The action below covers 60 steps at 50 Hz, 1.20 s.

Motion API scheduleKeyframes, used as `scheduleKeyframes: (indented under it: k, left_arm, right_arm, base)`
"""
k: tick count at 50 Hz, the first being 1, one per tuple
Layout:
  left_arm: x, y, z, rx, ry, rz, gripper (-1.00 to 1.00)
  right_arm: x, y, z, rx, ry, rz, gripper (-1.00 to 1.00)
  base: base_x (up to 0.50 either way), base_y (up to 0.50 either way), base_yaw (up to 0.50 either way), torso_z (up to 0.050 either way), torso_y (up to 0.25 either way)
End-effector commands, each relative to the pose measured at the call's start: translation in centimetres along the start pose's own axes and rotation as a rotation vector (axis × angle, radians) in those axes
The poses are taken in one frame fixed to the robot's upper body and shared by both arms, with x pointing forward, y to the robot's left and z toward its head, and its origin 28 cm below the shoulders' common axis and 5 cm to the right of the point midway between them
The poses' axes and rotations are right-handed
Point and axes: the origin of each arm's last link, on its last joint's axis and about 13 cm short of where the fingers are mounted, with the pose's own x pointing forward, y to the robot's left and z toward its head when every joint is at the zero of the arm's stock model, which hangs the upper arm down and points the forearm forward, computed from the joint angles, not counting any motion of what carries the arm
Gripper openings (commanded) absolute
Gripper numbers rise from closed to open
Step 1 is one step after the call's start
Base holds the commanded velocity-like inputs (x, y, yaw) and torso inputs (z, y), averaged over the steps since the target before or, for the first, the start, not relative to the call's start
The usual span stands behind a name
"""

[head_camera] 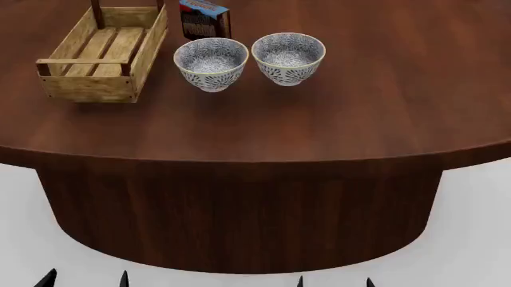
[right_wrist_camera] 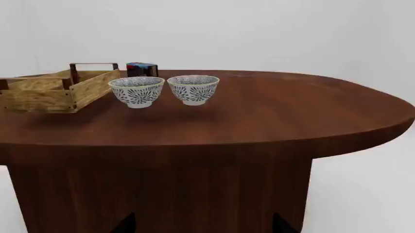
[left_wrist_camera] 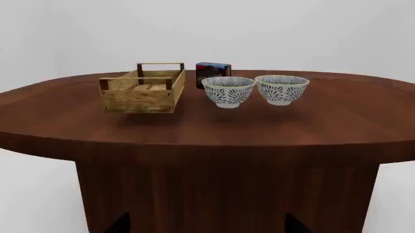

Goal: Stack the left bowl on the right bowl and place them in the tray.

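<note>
Even, bright, diffuse light, no clear source. Renders were sharp throughout, no blur, glare or edge distortion. Soft faint shadows sat under the bowls (head_camera: 210,63) and tray (head_camera: 102,55) on the matte table (head_camera: 319,125); background was plain pale grey.

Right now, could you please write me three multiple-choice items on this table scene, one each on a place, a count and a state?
1. Where does the pudding box stand?
A. Inside the tray
B. Behind the left bowl
C. At the table's near edge

2. How many bowls are on the table?
A. One
B. Two
C. Three

3. What is the state of the tray?
A. Empty
B. Holding one bowl
C. Holding both bowls

Answers: 1 B, the box shows just beyond the left bowl. 2 B, the left bowl and the right bowl stand side by side, unstacked. 3 A, its bare slats show.
</note>
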Motion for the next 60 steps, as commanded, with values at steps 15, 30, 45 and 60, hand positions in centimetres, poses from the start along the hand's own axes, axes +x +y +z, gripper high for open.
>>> scheduleKeyframes:
  k: [15, 30, 45, 60]
  left_arm:
    - [-0.1, 0.0, 0.0, -0.004, -0.003, -0.001, 1.00]
    - [2.0, 0.9, 8.9, 0.031, -0.162, -0.054, 1.00]
    - [1.3, 1.1, 21.5, 0.053, -0.358, -0.106, 1.00]
    - [-2.7, 1.1, 25.4, 0.039, -0.392, -0.042, 1.00]
  right_arm:
    - [-0.1, 0.1, 0.1, 0.017, -0.007, 0.012, 1.00]
    - [0.6, -3.2, 9.9, -0.125, -0.188, -0.017, 1.00]
    - [1.3, -3.0, 20.0, -0.250, -0.337, -0.038, 1.00]
    - [-0.4, -1.9, 24.7, -0.277, -0.398, -0.054, 1.00]
  base:
    - [0.00, 0.00, 0.00, 0.000, 0.000]
    - [0.00, 0.00, 0.00, 0.000, 0.000]
    - [0.00, 0.00, 0.00, 0.000, 0.000]
    - [0.00, 0.00, 0.00, 0.000, 0.000]
